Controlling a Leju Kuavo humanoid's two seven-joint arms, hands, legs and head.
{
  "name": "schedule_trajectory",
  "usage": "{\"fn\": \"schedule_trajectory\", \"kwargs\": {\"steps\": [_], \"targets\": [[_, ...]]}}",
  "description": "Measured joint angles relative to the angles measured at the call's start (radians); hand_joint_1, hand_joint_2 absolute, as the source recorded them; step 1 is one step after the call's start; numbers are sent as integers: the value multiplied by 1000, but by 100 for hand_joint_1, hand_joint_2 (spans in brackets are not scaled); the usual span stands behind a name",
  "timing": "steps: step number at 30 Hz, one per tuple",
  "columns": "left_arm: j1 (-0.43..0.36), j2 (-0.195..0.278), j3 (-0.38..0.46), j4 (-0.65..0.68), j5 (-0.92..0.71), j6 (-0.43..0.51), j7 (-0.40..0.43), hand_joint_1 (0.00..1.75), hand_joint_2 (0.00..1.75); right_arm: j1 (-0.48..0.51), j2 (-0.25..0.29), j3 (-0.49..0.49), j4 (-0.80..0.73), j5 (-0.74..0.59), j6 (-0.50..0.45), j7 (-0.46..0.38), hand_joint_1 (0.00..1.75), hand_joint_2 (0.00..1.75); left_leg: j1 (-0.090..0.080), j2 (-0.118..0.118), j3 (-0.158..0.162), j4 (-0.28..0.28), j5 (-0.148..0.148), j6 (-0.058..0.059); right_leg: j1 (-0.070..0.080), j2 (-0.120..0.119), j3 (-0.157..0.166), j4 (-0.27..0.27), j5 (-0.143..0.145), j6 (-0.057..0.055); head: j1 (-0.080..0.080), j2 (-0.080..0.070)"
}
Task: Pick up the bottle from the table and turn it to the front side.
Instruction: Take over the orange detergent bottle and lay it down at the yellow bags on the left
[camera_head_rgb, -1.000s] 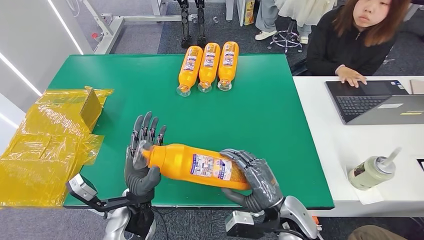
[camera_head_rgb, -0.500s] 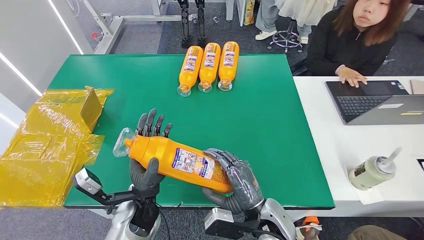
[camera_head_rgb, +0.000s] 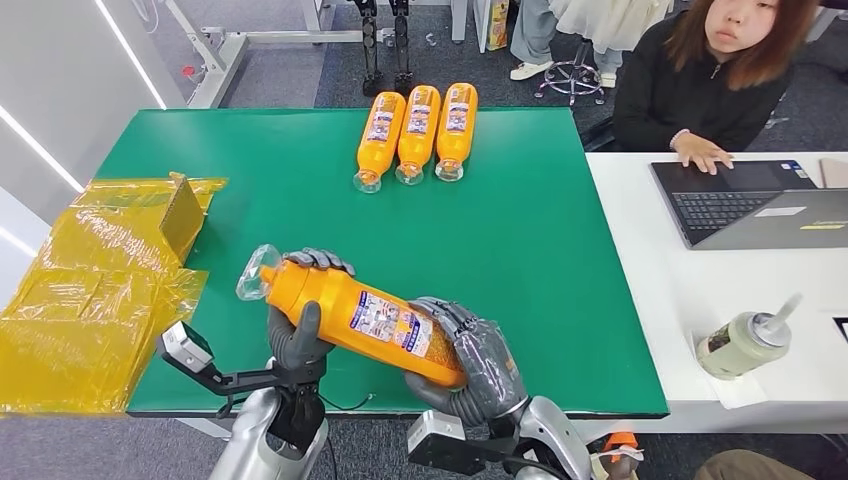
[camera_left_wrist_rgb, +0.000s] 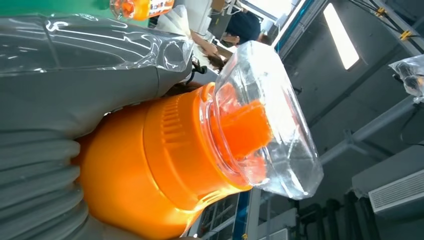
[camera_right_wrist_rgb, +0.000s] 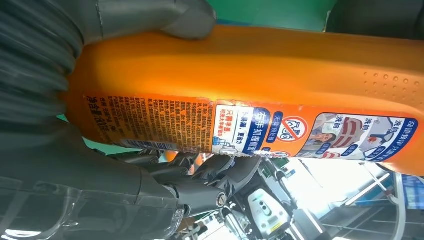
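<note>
**Green table, bottle lifted in both hands**

Green table (camera_head_rgb: 520, 250) lies beneath an orange bottle (camera_head_rgb: 355, 320) held off its surface near the front edge, tilted, clear cap (camera_head_rgb: 255, 273) up and to the left. The left hand (camera_head_rgb: 297, 330) wraps its fingers around the neck end; the right hand (camera_head_rgb: 478, 365) clamps the base end. Three more bottles (camera_head_rgb: 417, 133) lie side by side at the far edge. Yellow plastic wrapping (camera_head_rgb: 90, 290) sits to the left. A person (camera_head_rgb: 715, 75) sits at a laptop (camera_head_rgb: 755, 200) on the white desk beside.

A lab-like office: a person (camera_head_rgb: 722, 75) at a laptop (camera_head_rgb: 745, 200) beside the green table (camera_head_rgb: 520, 230).
</note>
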Motion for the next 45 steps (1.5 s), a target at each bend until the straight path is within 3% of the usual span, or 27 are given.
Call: {"fn": "schedule_trajectory", "kwargs": {"steps": [2, 3, 4, 18, 22, 27, 31, 38, 42, 45], "targets": [[-4, 0, 0, 8, 4, 0, -3, 174, 175, -2, 0, 0, 4, 0, 0, 1, 50, 175, 0, 0, 0, 0, 0, 0, 0, 0, 0, 0, 0, 0, 0, 0], [-6, 0, 0, 11, 5, 0, -4, 174, 175, -2, 0, 0, 6, 0, 0, 1, 19, 175, 0, 0, 0, 0, 0, 0, 0, 0, 0, 0, 0, 0, 0, 0], [-8, 0, 0, 14, 5, 1, -5, 174, 175, -2, 0, 0, 8, 0, 0, 0, 0, 175, 0, 0, 0, 0, 0, 0, 0, 0, 0, 0, 0, 0, 0, 0], [-35, 3, -3, 61, 37, 19, 0, 166, 175, 5, 31, 19, -18, 23, -88, -60, 0, 175, 0, 0, 0, 0, 0, 0, 0, 0, 0, 0, 0, 0, 0, 0], [-44, 15, -2, 70, 6, 77, -23, 165, 175, 4, 44, 22, -38, 21, -129, -94, 0, 175, 0, 0, 0, 0, 0, 0, 0, 0, 0, 0, 0, 0, 0, 0], [-69, 57, 0, 46, -229, 310, -71, 160, 175, -6, 47, 28, -31, -9, -162, -125, 0, 175, 0, 0, 0, 0, 0, -1, 0, 0, 0, 1, 0, 0, 0, 0], [-76, 97, 7, -25, -426, 433, -49, 154, 175, -29, 40, 39, 9, -56, -190, -159, 0, 175, 1, 1, 0, 0, 1, -1, 1, 1, 0, 1, 0, 0, 0, 0], [-84, 190, 5, -184, -917, 635, 114, 159, 175, -53, 19, 57, 72, -104, -220, -185, 0, 175, 1, 0, 0, 0, 1, -1, 1, 0, 0, 1, 0, -1, 0, 0], [-91, 238, -2, -215, -1071, 659, 194, 150, 175, -56, 16, 58, 85, -108, -220, -181, 0, 175, 1, 0, 0, 0, 1, -1, 1, 0, 0, 1, 0, -1, 0, 0], [-112, 284, -28, -207, -1287, 658, 316, 160, 175, -55, 13, 58, 94, -118, -225, -183, 0, 175, 1, 1, 0, 0, 1, -1, 1, 1, 0, 1, 0, -1, 0, 0]]}}
